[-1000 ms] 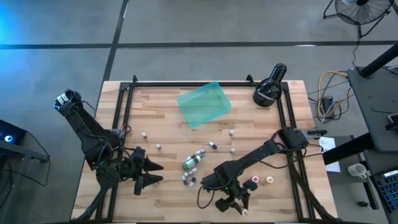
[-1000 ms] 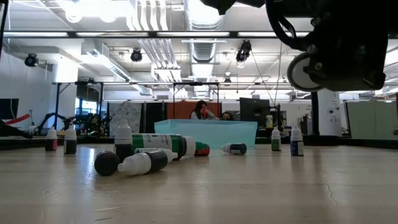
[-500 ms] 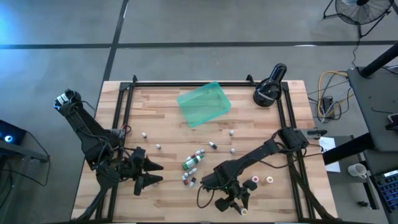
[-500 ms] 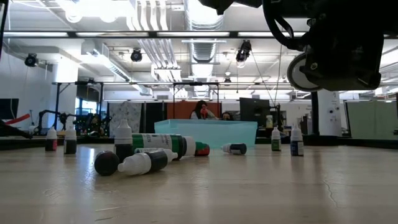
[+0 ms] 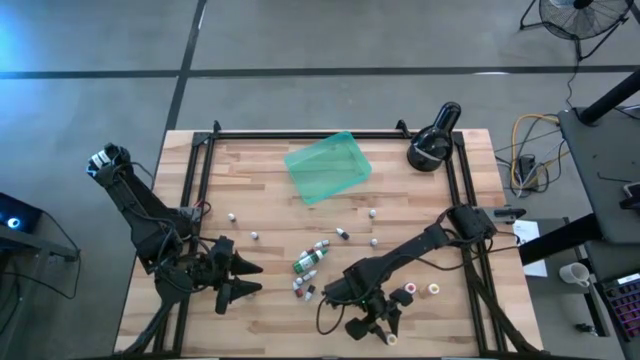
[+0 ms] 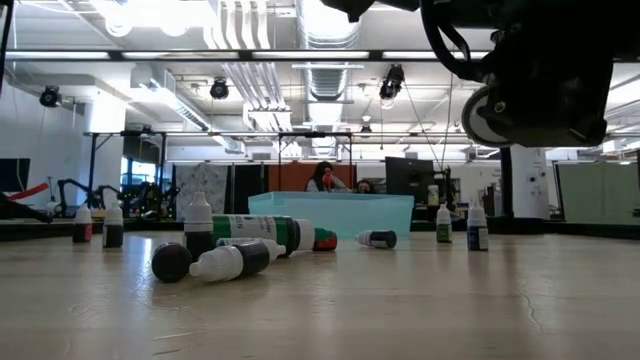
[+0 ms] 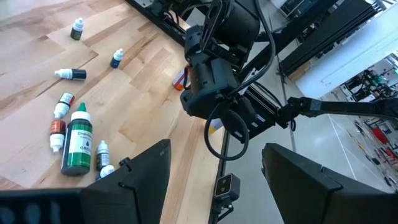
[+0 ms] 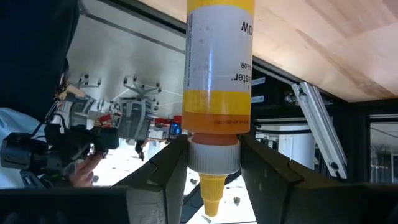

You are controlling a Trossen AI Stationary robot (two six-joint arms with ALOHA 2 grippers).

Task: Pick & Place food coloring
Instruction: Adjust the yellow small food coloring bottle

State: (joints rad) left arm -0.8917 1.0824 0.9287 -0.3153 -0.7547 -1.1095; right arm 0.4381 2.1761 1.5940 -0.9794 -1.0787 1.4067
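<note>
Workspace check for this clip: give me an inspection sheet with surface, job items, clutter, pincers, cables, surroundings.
Surface: wooden table, framed by black rails.
Job items: food coloring bottles scattered mid-table; teal tray holds none.
Clutter: black lamp-like device at the far right corner.
Pincers: right pincer shut on a yellow bottle, near edge; left pincer open, holding nothing.
Cables: loops on the floor right of the table.
Surroundings: fan, people beyond.

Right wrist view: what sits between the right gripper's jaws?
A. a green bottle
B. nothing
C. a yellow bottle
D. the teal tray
C. The right gripper is shut on a yellow bottle, clamped around its neck between the jaws.
</note>
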